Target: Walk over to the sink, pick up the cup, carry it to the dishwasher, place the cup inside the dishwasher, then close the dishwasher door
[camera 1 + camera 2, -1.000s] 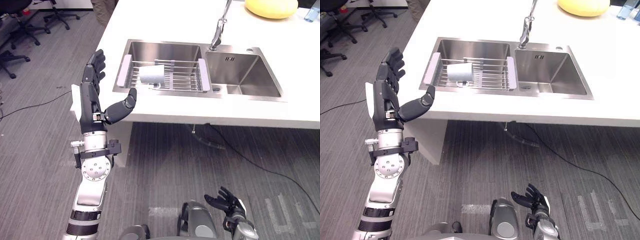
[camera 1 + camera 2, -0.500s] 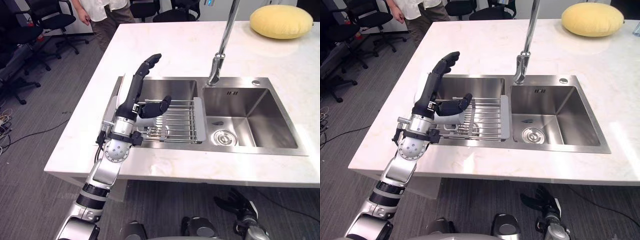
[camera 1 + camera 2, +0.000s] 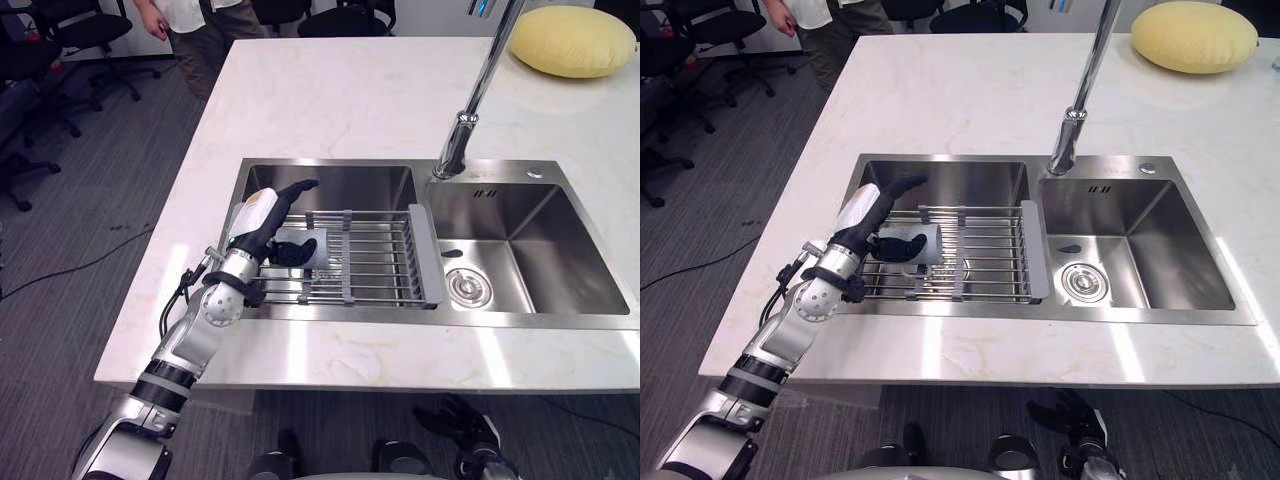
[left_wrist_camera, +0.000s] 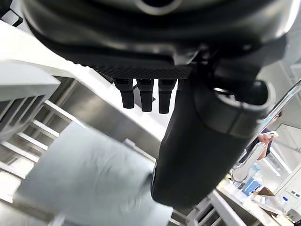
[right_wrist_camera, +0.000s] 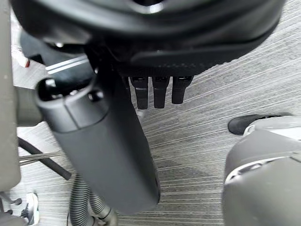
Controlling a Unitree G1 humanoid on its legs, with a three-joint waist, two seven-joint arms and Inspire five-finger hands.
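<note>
Hovering left hand (image 3: 262, 212) over cup (image 3: 315, 248) on rack (image 3: 380, 255) | wrist view: fingers (image 4: 146, 96) straight, unclenched | right hand (image 3: 462, 418) slack

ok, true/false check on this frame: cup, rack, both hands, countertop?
1. The pale grey cup lies on its side on the metal wire rack over the left basin of the stainless steel sink. True.
2. The left hand holds the cup in the air above the rack. False: the cup rests on the rack, and the hand is open over it, fingers straight.
3. The right hand rests on the white marble countertop. False: it hangs low, below the counter's edge.
4. A yellow rounded cushion sits at the counter's far right. True.
</note>
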